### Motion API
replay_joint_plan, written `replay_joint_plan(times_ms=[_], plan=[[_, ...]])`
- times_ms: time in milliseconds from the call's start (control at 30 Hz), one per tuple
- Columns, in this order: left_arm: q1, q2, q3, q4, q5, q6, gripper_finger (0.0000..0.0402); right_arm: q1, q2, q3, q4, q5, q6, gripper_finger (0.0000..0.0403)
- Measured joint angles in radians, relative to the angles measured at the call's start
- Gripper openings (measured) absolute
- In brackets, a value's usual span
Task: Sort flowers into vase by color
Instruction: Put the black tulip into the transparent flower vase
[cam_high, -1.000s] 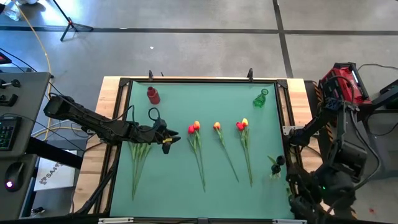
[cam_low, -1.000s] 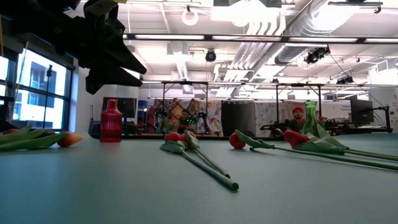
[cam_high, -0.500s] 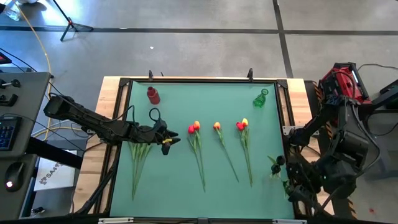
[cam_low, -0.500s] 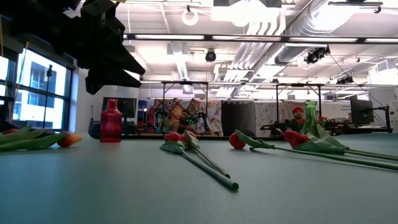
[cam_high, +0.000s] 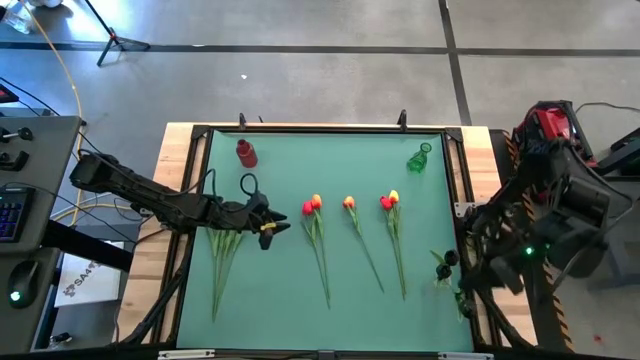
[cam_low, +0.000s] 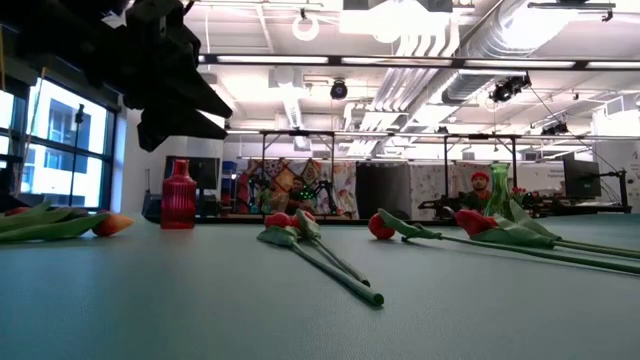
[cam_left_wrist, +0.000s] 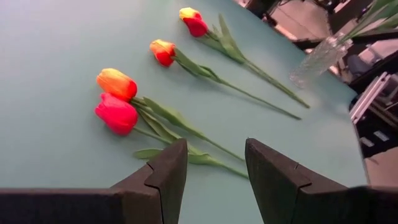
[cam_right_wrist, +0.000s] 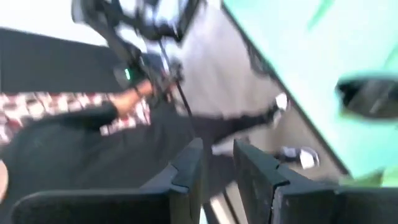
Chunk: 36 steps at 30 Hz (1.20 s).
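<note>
Tulips (cam_high: 318, 208) lie flat on my tabletop (cam_high: 340, 300); left end effector (cam_left_wrist: 214, 163) hovers open beside them, right end effector (cam_right_wrist: 217, 163) narrowly parted, empty.

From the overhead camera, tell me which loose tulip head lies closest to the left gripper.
The red tulip head, paired with an orange one, lies just beyond the left gripper. The single orange tulip and the red-and-yellow pair lie farther right.

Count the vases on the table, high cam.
2. The red vase stands at the table's far left. The green vase is at the far right, standing upright. Neither holds any flowers.
</note>
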Motion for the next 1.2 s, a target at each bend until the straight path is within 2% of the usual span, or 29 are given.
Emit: replay_joint_plan(times_ms=[133,267,467,700,800,933,1200], plan=[[0.009,-0.04,0.0,-0.006,0.0,-0.003,0.0152,-0.028,-0.028,0.0,-0.019,0.112,-0.036,0.0078],[0.033,-0.105,0.0,-0.035,0.0,0.014,0.0152,-0.093,-0.045,0.0,-0.026,0.17,-0.11,0.0078],[0.075,-0.215,0.0,-0.144,0.008,0.022,0.0152,-0.246,-0.05,0.0,-0.03,0.216,-0.277,0.0078],[0.103,-0.301,0.0,-0.219,0.01,0.024,0.0152,-0.481,-0.041,0.0,-0.021,0.234,-0.475,0.0078],[0.112,-0.32,0.0,-0.244,0.011,0.023,0.0152,-0.578,-0.027,0.0,-0.009,0.217,-0.549,0.0078],[0.12,-0.335,0.0,-0.263,0.042,0.023,0.0152,-0.707,0.015,0.0,-0.003,0.128,-0.616,0.0078],[0.125,-0.369,0.0,-0.321,0.06,0.029,0.0152,-0.925,0.145,0.0,-0.004,0.018,-0.646,0.0078]])
